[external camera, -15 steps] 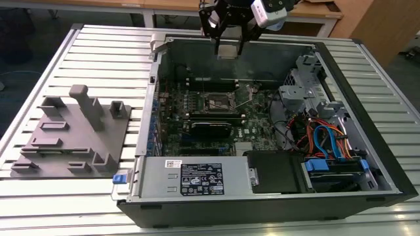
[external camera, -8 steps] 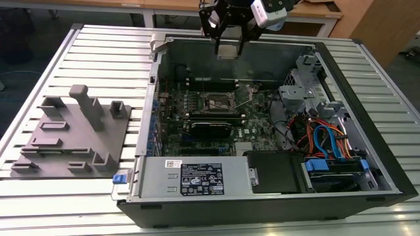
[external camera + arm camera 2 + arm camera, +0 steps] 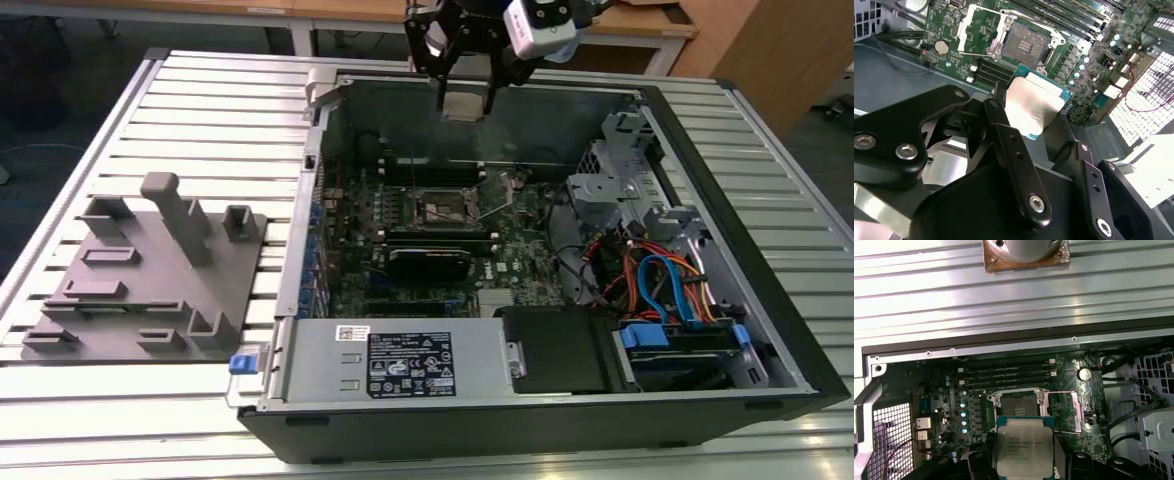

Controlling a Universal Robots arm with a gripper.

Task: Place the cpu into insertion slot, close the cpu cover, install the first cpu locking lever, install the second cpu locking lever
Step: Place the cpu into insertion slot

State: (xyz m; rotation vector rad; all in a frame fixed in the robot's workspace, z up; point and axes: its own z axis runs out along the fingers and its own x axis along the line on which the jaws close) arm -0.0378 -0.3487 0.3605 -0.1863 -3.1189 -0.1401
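The hand (image 3: pixel 465 98) clamps the cpu (image 3: pixel 1024 450), well above the open insertion slot (image 3: pixel 1016 403). The first wrist view shows small print on the cpu's top.

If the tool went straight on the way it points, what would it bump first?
Probably the board by the open insertion slot, met by the cpu the tool holds; depth unclear.

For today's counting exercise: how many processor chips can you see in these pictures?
1. The chip is held by the gripper in the air above the open computer case; the socket on the board is empty. Others may be hidden.
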